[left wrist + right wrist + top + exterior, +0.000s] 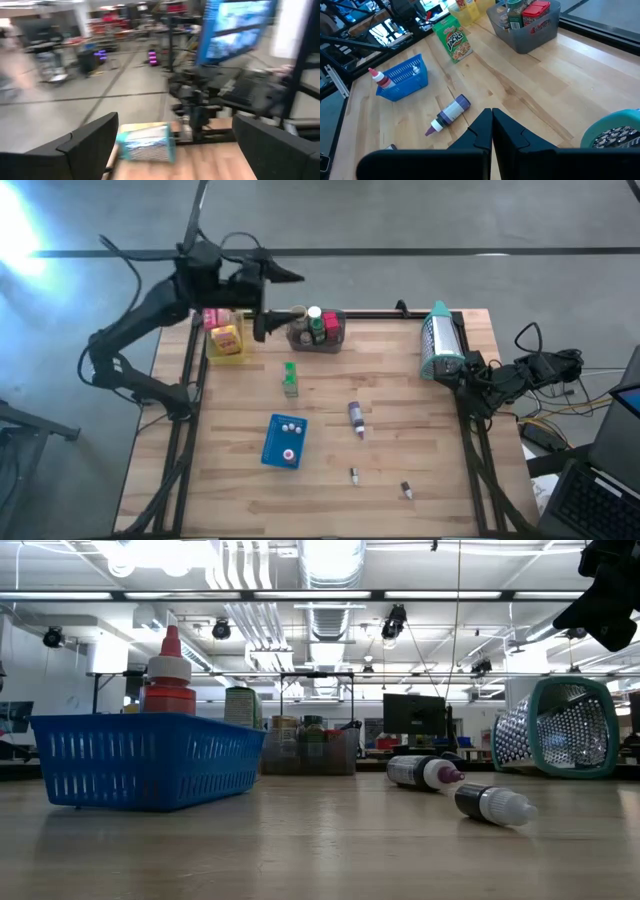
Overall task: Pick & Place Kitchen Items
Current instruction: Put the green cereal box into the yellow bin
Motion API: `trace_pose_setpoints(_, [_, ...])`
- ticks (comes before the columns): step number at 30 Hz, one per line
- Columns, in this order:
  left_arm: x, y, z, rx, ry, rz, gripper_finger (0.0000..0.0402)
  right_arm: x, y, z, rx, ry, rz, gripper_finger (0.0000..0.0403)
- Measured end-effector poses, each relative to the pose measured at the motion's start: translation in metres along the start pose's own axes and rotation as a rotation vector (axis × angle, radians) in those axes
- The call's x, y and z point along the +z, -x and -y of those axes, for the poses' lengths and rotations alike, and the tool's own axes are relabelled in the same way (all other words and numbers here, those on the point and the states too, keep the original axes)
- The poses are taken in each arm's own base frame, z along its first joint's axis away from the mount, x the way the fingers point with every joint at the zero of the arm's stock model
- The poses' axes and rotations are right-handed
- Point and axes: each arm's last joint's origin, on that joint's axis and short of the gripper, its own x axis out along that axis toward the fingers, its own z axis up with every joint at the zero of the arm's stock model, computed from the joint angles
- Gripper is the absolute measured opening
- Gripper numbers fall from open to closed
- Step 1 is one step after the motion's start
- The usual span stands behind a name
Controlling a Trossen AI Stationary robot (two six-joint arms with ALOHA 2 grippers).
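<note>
While wide bare wood lay along table point(430, 480) near edge, kitchen items spread over the middle: green cereal box point(290, 378) upright mid-table, purple bottle point(356, 418) on its side, ribbed blue plastic basket point(284, 442). Left gripper point(262, 327) hung over grey bin point(317, 332), fingers wide apart, empty. Right gripper point(492, 131) pressed together, empty, beside perforated teal container point(439, 340).

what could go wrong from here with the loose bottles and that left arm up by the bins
1. The purple-capped bottle and two tiny bottles lie on their sides; a nudge may roll them.
2. The open left pincer hangs beside the grey bin, packed with jars; lowering there might clip the rim.
3. The green box stands upright alone and could tip if brushed.
</note>
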Motion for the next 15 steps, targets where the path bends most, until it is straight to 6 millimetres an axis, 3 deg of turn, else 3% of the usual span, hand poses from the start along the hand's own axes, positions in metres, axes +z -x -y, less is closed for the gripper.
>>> trace_pose_setpoints(8, [0.022,0.035,0.001,0.214,0.075,-0.073,0.0394,0.0,0.0,0.0,0.0,0.0,0.0,0.0008])
trace_pose_setpoints(15, [0.012,0.044,0.004,0.231,0.131,-0.213,0.0394,0.0,0.0,0.0,0.0,0.0,0.0,0.0008])
